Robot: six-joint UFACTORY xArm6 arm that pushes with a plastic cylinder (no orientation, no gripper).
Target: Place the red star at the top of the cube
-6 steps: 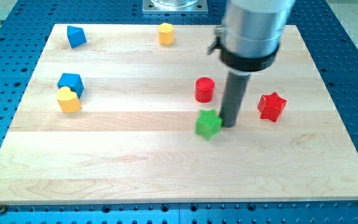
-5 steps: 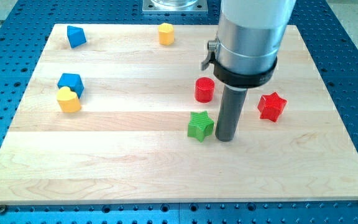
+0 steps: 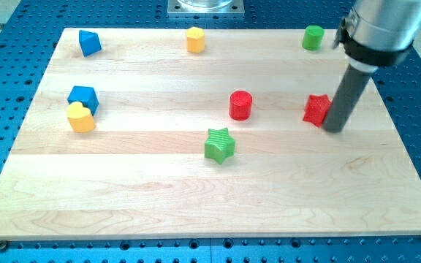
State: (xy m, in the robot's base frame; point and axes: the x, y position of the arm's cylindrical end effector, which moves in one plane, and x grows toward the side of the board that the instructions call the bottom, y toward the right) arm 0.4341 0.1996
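The red star (image 3: 316, 109) lies at the view's right, partly hidden by my rod. My tip (image 3: 334, 129) stands at the star's right side, touching or nearly touching it. The blue cube (image 3: 83, 97) sits far off at the view's left, with a yellow block (image 3: 80, 117) touching its lower edge.
A red cylinder (image 3: 240, 105) stands left of the red star. A green star (image 3: 219, 145) lies below it. A blue block (image 3: 89, 42), a yellow block (image 3: 195, 39) and a green cylinder (image 3: 313, 36) sit along the board's top edge.
My tip has moved from beside the green star to the right side of the red star. The green star has slid a little to the left. The green cylinder is now uncovered.
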